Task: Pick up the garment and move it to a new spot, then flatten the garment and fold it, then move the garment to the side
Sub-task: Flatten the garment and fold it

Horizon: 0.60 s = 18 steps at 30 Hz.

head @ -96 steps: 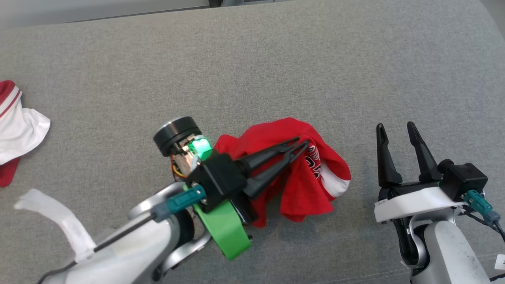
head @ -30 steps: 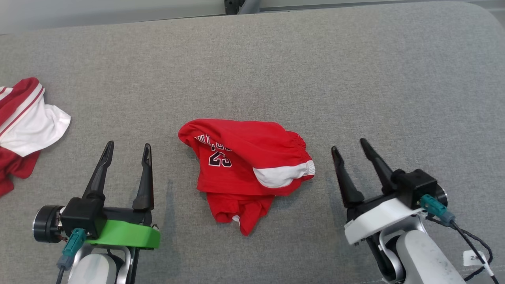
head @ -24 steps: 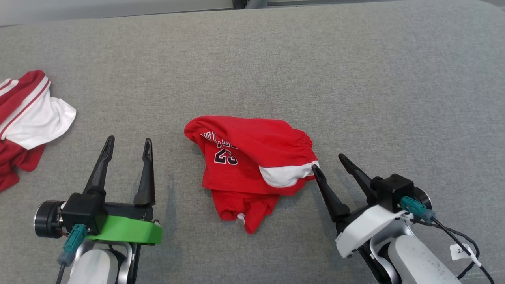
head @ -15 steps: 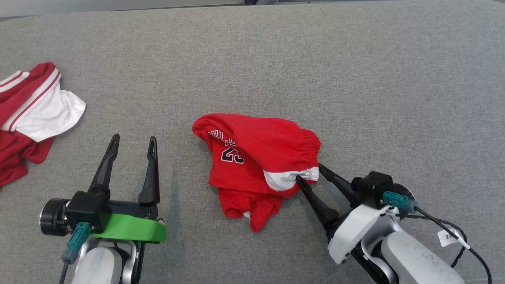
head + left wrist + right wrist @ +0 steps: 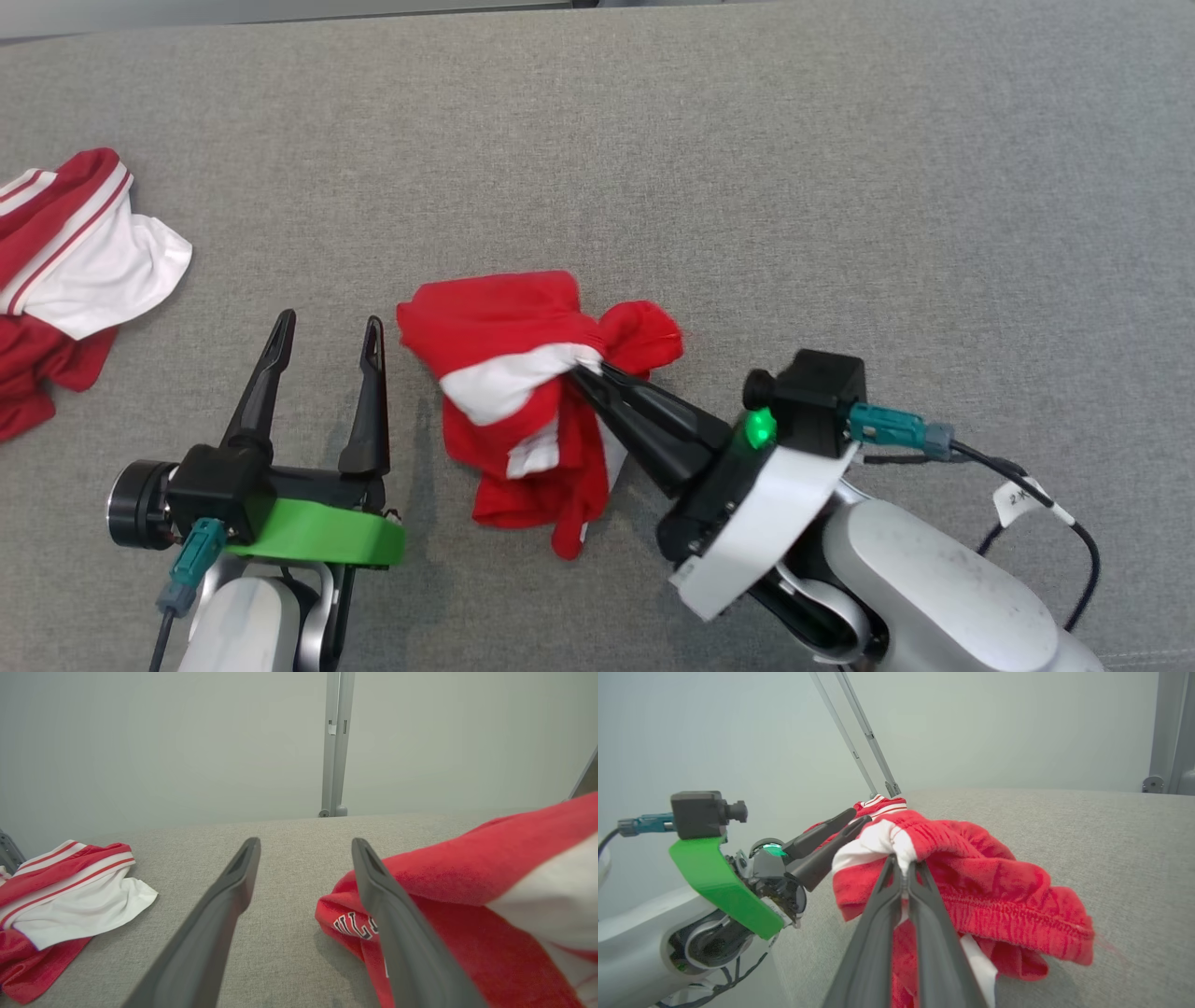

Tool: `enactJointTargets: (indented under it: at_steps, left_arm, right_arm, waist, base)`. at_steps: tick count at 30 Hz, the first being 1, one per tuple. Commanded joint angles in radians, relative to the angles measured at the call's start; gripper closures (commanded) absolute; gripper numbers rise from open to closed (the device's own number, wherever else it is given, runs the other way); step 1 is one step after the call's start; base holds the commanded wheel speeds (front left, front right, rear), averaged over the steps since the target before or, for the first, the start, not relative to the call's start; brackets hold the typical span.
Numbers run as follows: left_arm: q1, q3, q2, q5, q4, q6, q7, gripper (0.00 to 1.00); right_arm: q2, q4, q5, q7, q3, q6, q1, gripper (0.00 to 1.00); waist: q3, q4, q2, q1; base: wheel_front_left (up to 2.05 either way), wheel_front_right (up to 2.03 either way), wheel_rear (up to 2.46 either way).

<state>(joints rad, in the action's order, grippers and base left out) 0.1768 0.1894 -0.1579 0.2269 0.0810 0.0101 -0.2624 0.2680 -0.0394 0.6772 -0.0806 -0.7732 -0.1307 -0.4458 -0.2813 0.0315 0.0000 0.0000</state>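
A crumpled red-and-white cloth [image 5: 75, 261] (striped along one band) lies far left on the grey cushion [image 5: 840, 187].

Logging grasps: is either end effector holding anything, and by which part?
The right end effector is shut on the red garment, pinching its white section. The left end effector is open and empty.

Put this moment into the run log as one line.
stage: grasp | right hand: shut on red garment at white trim, cloth bunched | left hand: open, empty, beside it | aside: red-and-white garment at left
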Motion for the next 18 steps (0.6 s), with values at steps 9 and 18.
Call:
enactJointTargets:
  at_steps: [9,18]
  left_arm:
    - [0.035,0.002,0.029,-0.022,0.018,0.024,-0.003,0.00]
    - [0.037,0.010,0.052,-0.038,0.013,0.042,-0.003,0.00]
  right_arm:
    - [-0.160,0.011,0.126,-0.058,0.016,0.000,-0.192,1.00]
    - [-0.072,0.224,0.082,-0.110,0.233,0.000,-0.047,1.00]
  waist:
    - [-0.014,0.005,0.0000,0.0000]
    - [-0.035,0.014,0.0000,0.0000]
  base:
    - [0.00,0.00,0.00]
    - [0.00,0.00,0.00]
